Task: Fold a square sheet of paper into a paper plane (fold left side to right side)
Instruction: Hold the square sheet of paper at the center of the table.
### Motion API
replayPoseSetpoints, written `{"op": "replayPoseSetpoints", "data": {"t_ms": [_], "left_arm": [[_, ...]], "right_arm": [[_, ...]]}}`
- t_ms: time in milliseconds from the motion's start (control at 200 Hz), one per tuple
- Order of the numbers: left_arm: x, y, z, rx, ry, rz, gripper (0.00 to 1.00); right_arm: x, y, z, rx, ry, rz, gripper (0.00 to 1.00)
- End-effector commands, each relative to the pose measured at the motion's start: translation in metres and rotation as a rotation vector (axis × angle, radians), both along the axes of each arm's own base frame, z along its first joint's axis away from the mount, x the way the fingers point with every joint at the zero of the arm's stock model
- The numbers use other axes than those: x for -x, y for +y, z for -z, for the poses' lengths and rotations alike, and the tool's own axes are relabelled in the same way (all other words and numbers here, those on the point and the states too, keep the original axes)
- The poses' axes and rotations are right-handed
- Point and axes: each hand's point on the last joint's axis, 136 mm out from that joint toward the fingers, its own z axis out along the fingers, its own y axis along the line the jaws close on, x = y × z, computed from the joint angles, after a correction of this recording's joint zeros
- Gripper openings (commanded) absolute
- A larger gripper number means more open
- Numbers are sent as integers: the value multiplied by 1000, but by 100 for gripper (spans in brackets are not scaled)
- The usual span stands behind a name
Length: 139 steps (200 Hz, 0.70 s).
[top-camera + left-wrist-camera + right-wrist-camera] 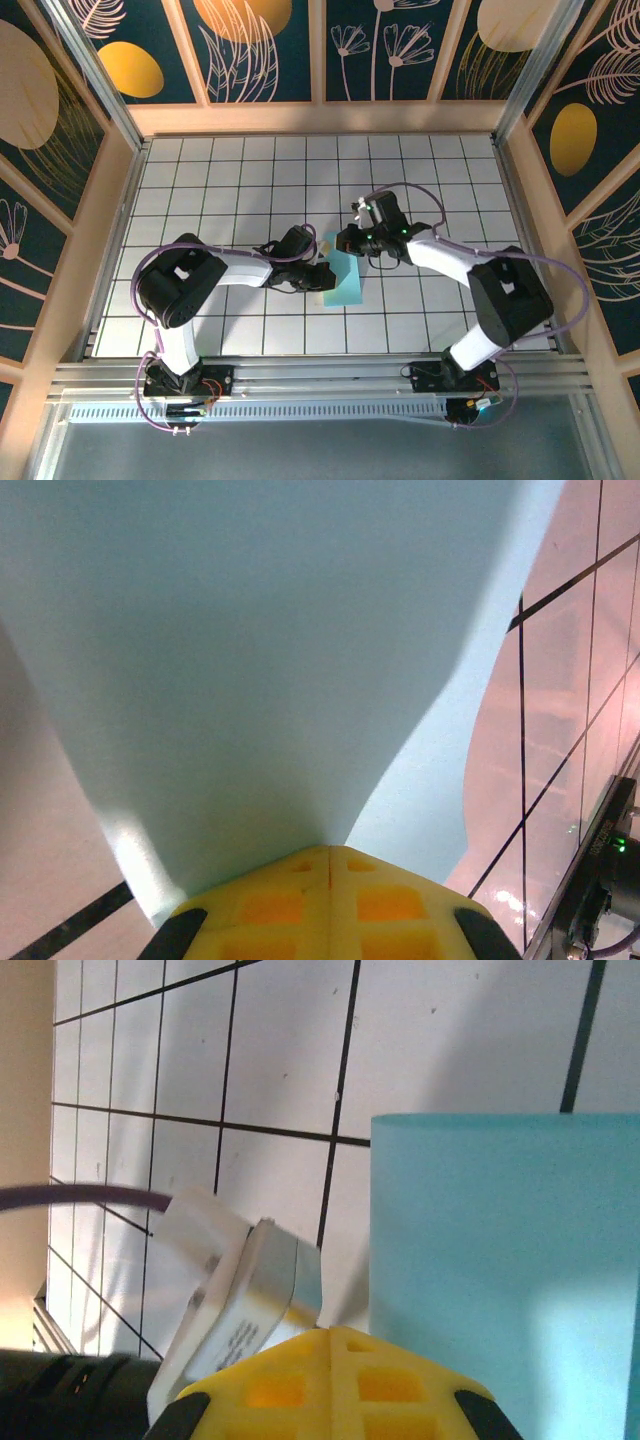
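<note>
On the counter [230,180], paper [345,285] is found between both arms. Left tool [330,852] is clamped on its raised left edge, probably for folding rightward. Right tool [330,1332] is shut at the far edge, grip unclear.

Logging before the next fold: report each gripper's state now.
Left gripper: closed, pinching the light-blue paper sheet.
Right gripper: closed; paper sheet beside its tips, whether gripped cannot be told.

Bright even overhead light, blurry wrist close-ups
</note>
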Motion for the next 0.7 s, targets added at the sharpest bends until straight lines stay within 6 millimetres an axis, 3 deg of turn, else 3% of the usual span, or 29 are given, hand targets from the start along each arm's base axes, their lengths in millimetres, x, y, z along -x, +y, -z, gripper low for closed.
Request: {"op": "replayPoseSetpoints", "data": {"t_ms": [0, 175, 345, 691], "left_arm": [[8, 16, 20, -87, 32, -26, 0], [9, 16, 20, -90, 30, -25, 0], [6, 14, 16, -84, 24, -27, 0], [-15, -2, -18, -12, -20, -81, 0]], "right_arm": [[31, -16, 22, 55, 89, 15, 0], [57, -13, 41, 25, 158, 7, 0], [69, -7, 65, 41, 223, -25, 0], [87, -29, 105, 167, 311, -17, 0]]}}
